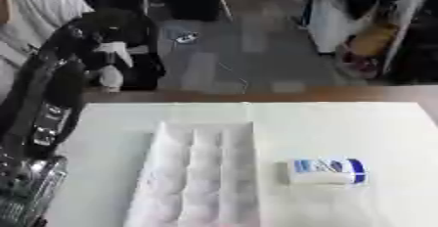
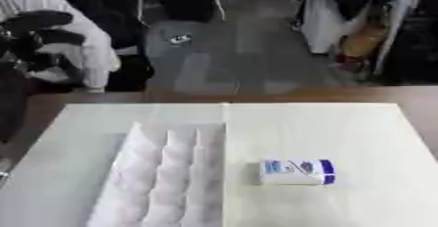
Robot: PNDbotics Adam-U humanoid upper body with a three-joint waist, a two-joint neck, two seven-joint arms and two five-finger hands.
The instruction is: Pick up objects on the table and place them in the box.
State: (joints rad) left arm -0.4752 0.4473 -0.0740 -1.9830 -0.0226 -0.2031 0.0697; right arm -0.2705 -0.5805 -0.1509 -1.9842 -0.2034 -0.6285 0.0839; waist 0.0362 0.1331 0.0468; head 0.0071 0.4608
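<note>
Item: small white rectangular packet with blue end band and blue print, lying flat on the white table covering, just right of the white compartmented tray-like box, apart from it. Long axis runs left to right.

Left hand: black, raised high at upper left, well away from the packet; fingers spread open, holding nothing discernible.

Right hand: not visible.

Box near end cut off by the frame; packet print unreadable.

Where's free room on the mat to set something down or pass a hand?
Bare: mat right of and behind the packet; strip behind the box. Crowded: left edge, where the left arm and left hand hang.
</note>
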